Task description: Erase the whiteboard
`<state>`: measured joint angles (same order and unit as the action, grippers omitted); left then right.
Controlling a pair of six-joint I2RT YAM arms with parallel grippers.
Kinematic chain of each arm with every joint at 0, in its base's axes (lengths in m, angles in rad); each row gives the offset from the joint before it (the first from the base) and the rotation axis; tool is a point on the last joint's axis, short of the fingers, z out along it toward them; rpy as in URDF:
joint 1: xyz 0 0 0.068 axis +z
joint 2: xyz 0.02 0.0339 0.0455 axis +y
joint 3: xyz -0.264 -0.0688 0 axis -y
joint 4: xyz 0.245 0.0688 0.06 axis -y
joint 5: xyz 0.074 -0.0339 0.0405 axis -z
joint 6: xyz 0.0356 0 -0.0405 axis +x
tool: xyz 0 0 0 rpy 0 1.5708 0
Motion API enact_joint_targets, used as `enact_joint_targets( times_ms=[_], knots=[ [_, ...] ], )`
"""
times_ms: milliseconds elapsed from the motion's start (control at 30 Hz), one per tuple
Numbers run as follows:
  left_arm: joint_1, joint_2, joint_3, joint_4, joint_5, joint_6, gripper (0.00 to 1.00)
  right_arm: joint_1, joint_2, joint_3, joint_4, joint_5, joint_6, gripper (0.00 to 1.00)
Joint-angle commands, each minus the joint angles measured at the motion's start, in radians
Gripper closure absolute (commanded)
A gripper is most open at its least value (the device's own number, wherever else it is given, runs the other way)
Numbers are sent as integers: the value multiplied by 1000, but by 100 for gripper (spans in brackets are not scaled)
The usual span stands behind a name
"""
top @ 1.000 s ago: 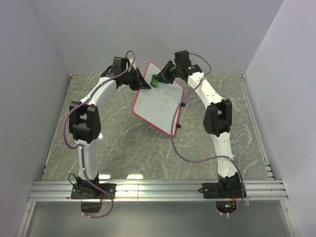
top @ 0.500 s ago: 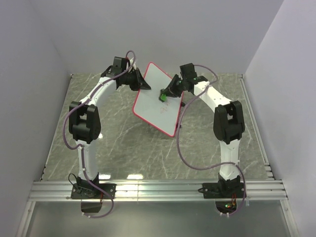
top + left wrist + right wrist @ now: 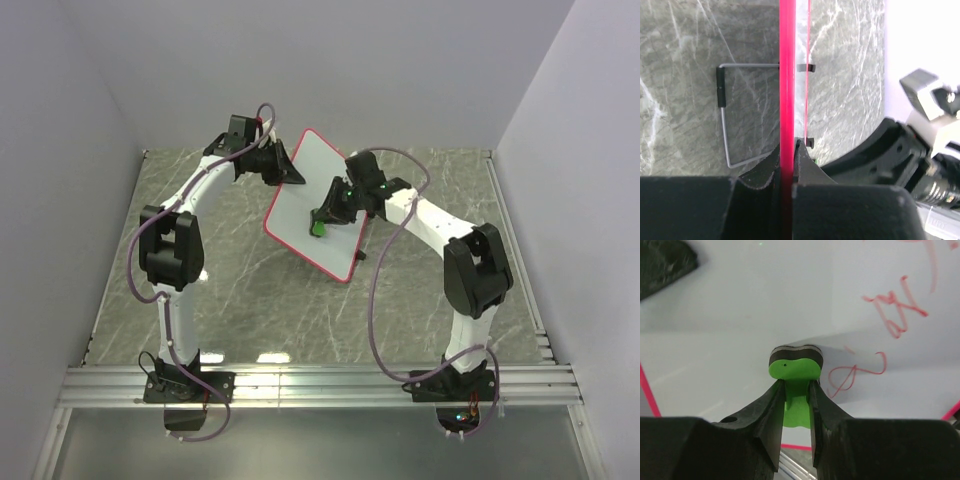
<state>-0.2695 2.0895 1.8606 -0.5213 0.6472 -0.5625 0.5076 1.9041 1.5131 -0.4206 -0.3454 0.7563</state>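
The whiteboard (image 3: 305,185), white with a red-pink rim, stands tilted at the middle back of the table. My left gripper (image 3: 292,174) is shut on its left rim; in the left wrist view the red rim (image 3: 787,75) runs edge-on between the fingers. My right gripper (image 3: 323,218) is shut on the handle of a green eraser (image 3: 317,227) and holds its dark pad against the board's face. In the right wrist view the eraser (image 3: 795,367) touches the white surface (image 3: 740,315), with red scribbles (image 3: 897,307) to its right.
The grey marbled tabletop (image 3: 230,290) lies under the board. The board's wire stand (image 3: 722,120) and black feet (image 3: 806,67) show in the left wrist view. Pale walls enclose the back and sides. An aluminium rail (image 3: 320,385) runs along the near edge.
My right gripper has slid the eraser down the board's face from its upper edge toward the lower middle. The left gripper keeps its hold; the board has tilted slightly.
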Motion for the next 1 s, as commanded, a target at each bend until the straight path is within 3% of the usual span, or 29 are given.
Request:
enact_joint_targets(
  times_ms=[0,200,367,800,967],
  knots=[
    [-86,15,0,-91,3,131,100,167,87,-155,-46,-181,14,100],
    [-82,4,-18,-94,0,130,100,144,73,-243,35,-164,54,100],
    [-82,-17,-41,-98,-18,131,100,28,105,-217,92,-147,94,100],
    [-82,-66,-81,-125,-58,139,100,-230,426,421,-155,-64,66,100],
    [-82,-82,-90,-132,-70,141,100,-241,484,503,-178,-86,77,100]
  ],
)
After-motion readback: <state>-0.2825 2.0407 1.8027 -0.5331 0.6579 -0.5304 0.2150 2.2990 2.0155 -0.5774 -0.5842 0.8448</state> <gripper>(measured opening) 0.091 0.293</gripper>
